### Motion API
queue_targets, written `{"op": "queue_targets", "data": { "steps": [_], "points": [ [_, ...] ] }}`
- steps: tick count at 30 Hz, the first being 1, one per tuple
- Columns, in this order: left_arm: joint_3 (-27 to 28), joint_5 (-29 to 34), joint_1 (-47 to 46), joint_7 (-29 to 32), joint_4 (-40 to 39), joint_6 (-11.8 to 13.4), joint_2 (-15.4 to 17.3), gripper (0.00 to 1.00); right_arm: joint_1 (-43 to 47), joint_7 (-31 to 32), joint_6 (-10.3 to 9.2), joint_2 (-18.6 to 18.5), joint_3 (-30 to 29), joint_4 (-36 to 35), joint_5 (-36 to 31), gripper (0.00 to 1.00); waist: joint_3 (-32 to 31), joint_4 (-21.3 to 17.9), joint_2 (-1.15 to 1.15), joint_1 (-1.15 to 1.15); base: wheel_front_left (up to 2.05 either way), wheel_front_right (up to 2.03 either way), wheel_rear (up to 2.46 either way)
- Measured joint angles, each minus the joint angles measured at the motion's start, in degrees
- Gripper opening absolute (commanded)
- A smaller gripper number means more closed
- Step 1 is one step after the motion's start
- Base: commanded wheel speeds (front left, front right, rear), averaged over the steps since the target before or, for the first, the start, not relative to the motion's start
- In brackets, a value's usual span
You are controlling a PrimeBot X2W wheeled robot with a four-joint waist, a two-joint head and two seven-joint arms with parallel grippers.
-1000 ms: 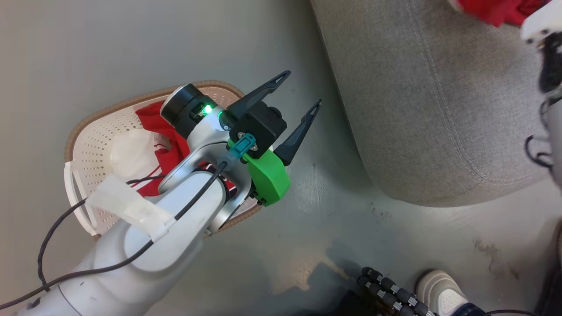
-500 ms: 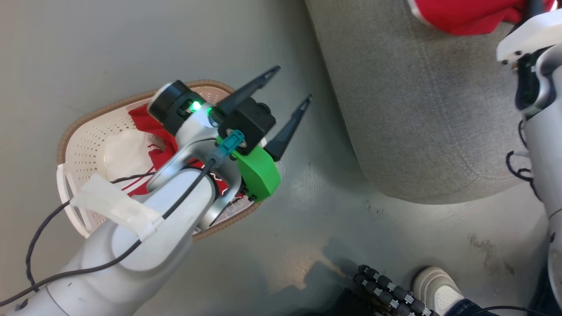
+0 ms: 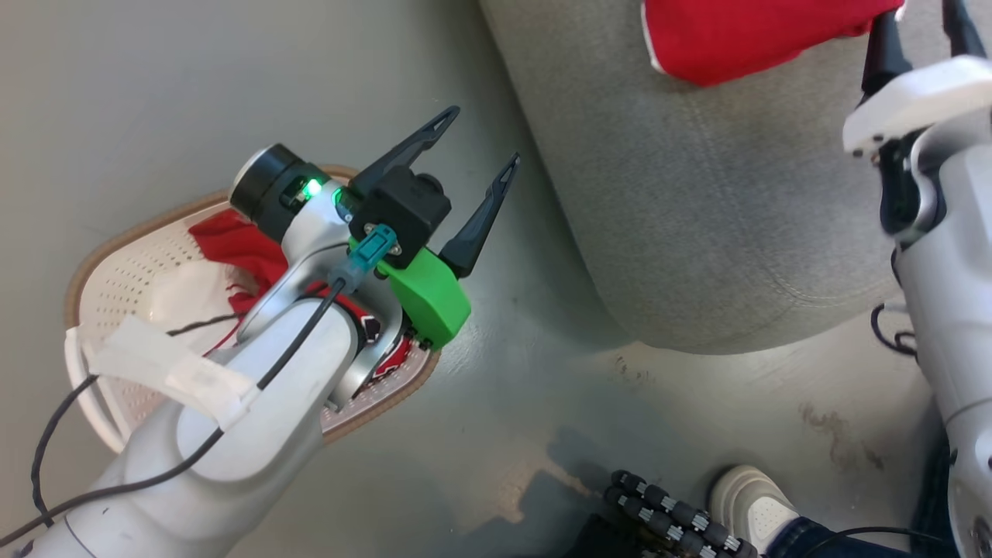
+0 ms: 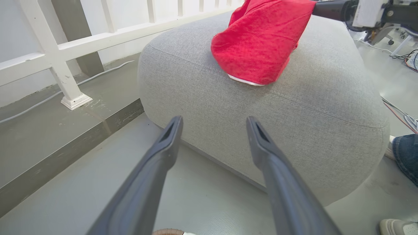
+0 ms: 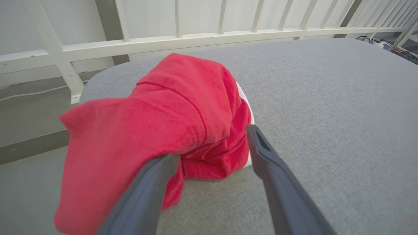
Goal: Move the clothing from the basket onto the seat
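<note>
Wide-spread, empty left gripper (image 3: pixel 480 139) (image 4: pixel 214 120), hanging over grey floor (image 3: pixel 542 403), between basket and seat.

Behind and below its wrist: small cream-white perforated plastic laundry basket (image 3: pixel 132 232) with brown braided rim, standing on the floor. Inside it, under the left forearm: crumpled red jersey (image 3: pixel 225 236) with black white-edged print, much of it hidden by the arm. Pale patch on the basket base beside the jersey, too unclear to name.

Ahead of the left gripper's tips: large grey fabric cushion seat (image 3: pixel 697 201) (image 4: pixel 310 107) (image 5: pixel 326 98), rounded corners, stitched seams. Near, not touching.

Right gripper (image 3: pixel 918 27) (image 5: pixel 212 142) also spread wide, clamped on nothing, up over the seat top. Right at its tips: plain red fabric garment (image 3: pixel 736 35) (image 4: pixel 261 42) (image 5: pixel 156 120) with white trim, heaped on the seat. One fold draped over the tip of the finger at the right wrist view's left; other finger bare, just beside the heap. Contact between fingers and seat: cannot tell.

Past the seat, beyond both grippers: white painted railing (image 4: pixel 65 49) (image 5: pixel 196 39).

On the floor near the seat's corner, on the right gripper's side: a person's pale shoe (image 3: pixel 748 504) and a blue jeans leg (image 4: pixel 405 156).
</note>
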Motion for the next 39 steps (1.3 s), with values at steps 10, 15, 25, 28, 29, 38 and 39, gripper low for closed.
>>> {"op": "queue_targets", "data": {
  "steps": [10, 15, 25, 28, 29, 38, 39],
  "points": [
    [0.38, -1.63, 1.93, -1.09, -0.05, 0.67, 0.29, 1.0, 7.29, 0.0, 1.47, 0.71, 0.0, -3.14, -2.12, 1.0, -1.98, -2.97, 0.0, 0.0, 0.0, 0.0, 0.0],
    [0.96, -2.19, 2.63, -2.3, 0.07, 0.68, 0.26, 1.0, 9.49, 0.0, 1.97, 0.71, -0.48, -5.78, -2.74, 1.0, -3.44, -3.7, 0.0, 0.0, 0.0, 0.0, 0.0],
    [3.87, -3.96, 5.22, -7.33, 2.56, 1.27, -0.42, 1.0, 10.36, -0.01, 2.98, -0.65, -1.13, -13.35, -4.98, 1.0, -8.09, -2.48, 0.0, 0.0, 0.0, 0.0, 0.0],
    [4.9, -5.58, 5.91, -8.81, 3.41, 1.77, -0.78, 1.0, 10.78, -0.01, 3.1, -0.79, -1.1, -14.83, -5.78, 1.0, -9.41, -1.11, 0.0, 0.0, 0.0, 0.0, 0.0],
    [5.41, -5.71, 6.23, -9.35, 3.85, 1.93, -0.86, 1.0, 11.12, -0.01, 3.1, -0.78, -1.09, -15.3, -6.1, 1.0, -9.86, -0.55, 0.0, 0.0, 0.0, 0.0, 0.0],
    [9.87, -8.51, 10.88, -12.82, 7.24, 3.78, -1.3, 1.0, 14.54, -0.01, 3.14, 0.71, -0.26, -18.36, -6.78, 1.0, -14.25, 5.35, 0.0, 0.0, 0.0, 0.0, 0.0],
    [10.47, -9.22, 11.48, -12.9, 7.67, 3.8, -1.31, 1.0, 15.04, -0.01, 3.15, 0.94, -0.03, -18.71, -7.0, 1.0, -14.79, 6.05, 0.0, -0.01, 0.0, 0.0, 0.0]
  ]
}}
